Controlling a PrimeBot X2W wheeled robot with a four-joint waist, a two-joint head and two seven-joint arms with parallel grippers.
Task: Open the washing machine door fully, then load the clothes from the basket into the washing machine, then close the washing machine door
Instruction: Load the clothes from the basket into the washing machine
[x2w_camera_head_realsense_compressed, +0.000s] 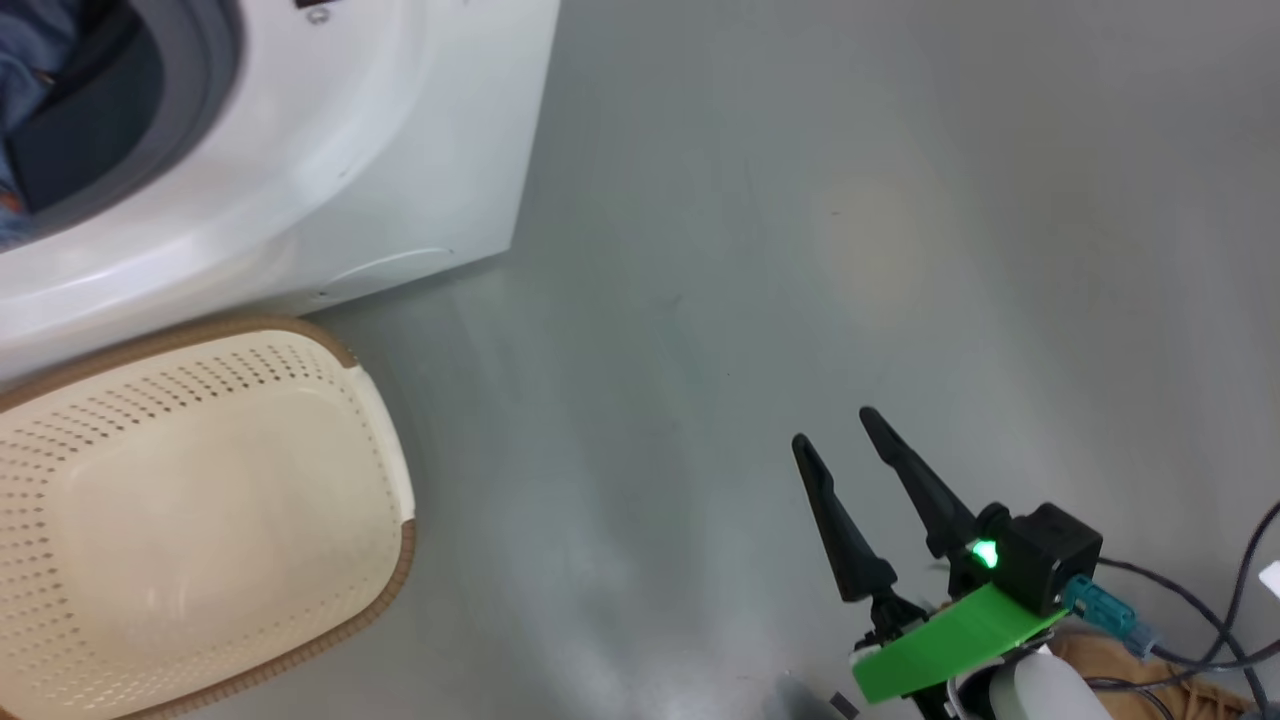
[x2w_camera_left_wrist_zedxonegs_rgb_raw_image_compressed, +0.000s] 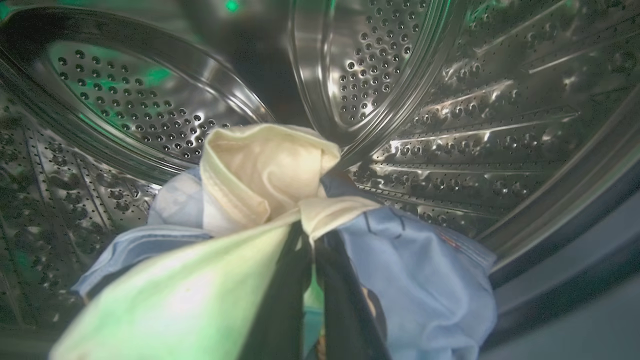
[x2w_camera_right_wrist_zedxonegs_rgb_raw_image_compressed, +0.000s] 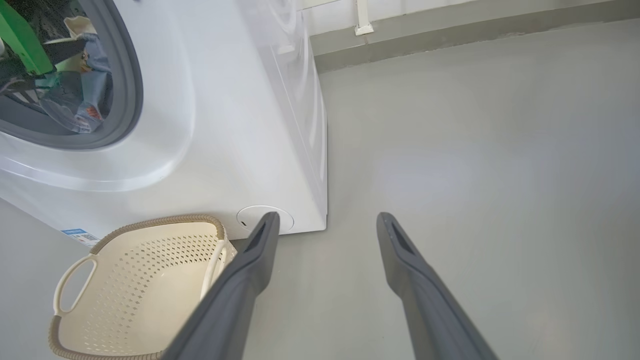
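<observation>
Far left: the white washing machine shows its open round mouth. Inside the steel drum, the left gripper is pinched tight on bunched blue-and-cream clothes. The cream basket lies just beside the machine's front, its long side along it. To the right is open grey floor, where the right gripper hovers, its fingers spread wide and holding nothing.

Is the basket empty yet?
Empty. The basket shows bare perforated walls and floor, nothing lying inside, in head and right wrist views.

Head and right wrist look down on basket and washing machine; left wrist close inside drum.
</observation>
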